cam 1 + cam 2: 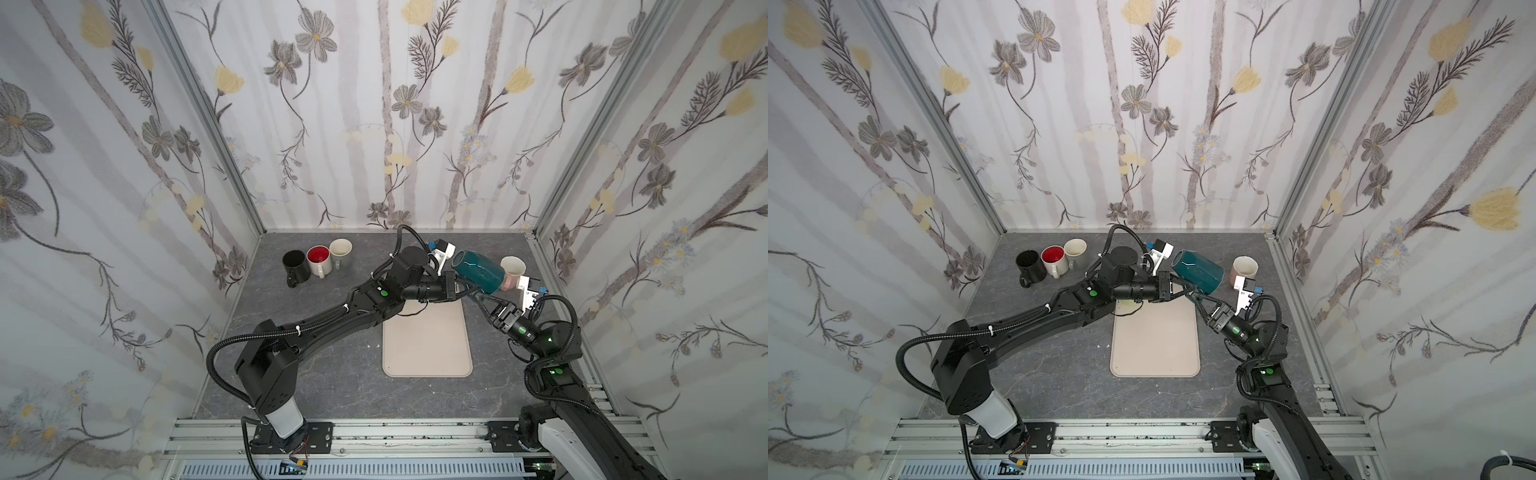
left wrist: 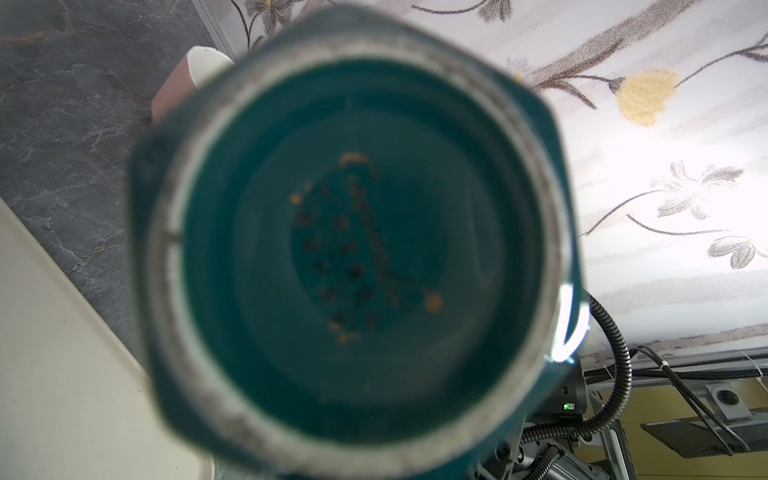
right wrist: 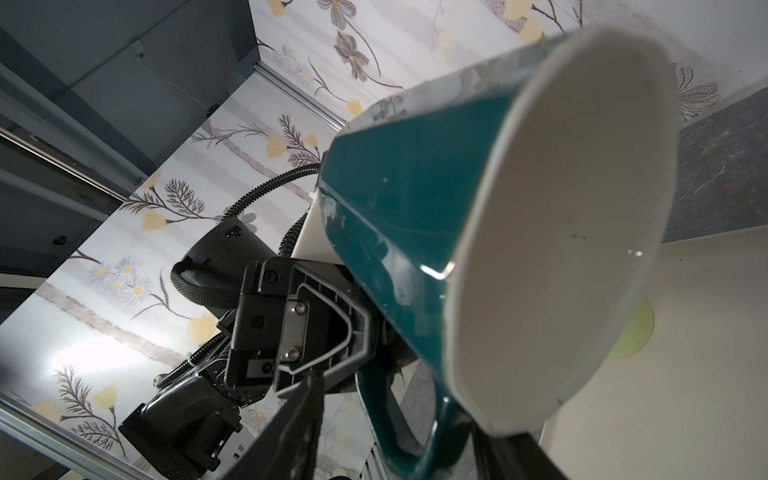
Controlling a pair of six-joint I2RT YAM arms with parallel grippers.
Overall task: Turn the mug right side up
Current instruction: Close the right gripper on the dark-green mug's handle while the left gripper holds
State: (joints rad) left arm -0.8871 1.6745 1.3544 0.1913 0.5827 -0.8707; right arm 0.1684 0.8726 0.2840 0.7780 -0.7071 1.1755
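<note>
Both top views: teal mug (image 1: 478, 270) (image 1: 1198, 272) lay on its side in the air, near the far edge of the mat (image 1: 428, 349). Its base faced the left arm, its mouth the right arm. Left gripper (image 1: 471, 293) was clamped tight on its underside, near the handle. Right gripper (image 1: 482, 300) reached the same spot; its grip was unclear from here. Pink mug (image 1: 513, 268) stood upright just beyond. Black mug (image 1: 296, 266), red mug (image 1: 319, 259) and cream mug (image 1: 341, 252) stood in a row on the table (image 1: 332, 390), far left.

Left wrist: blurred mug base (image 2: 353, 249) filled the frame; the fingers were hidden.

Right wrist: white mouth faced the camera. Handle (image 3: 384, 419) sat between the right jaws, and the visible finger (image 3: 299, 415) stood apart from it, so the jaws were parted and not gripping.
</note>
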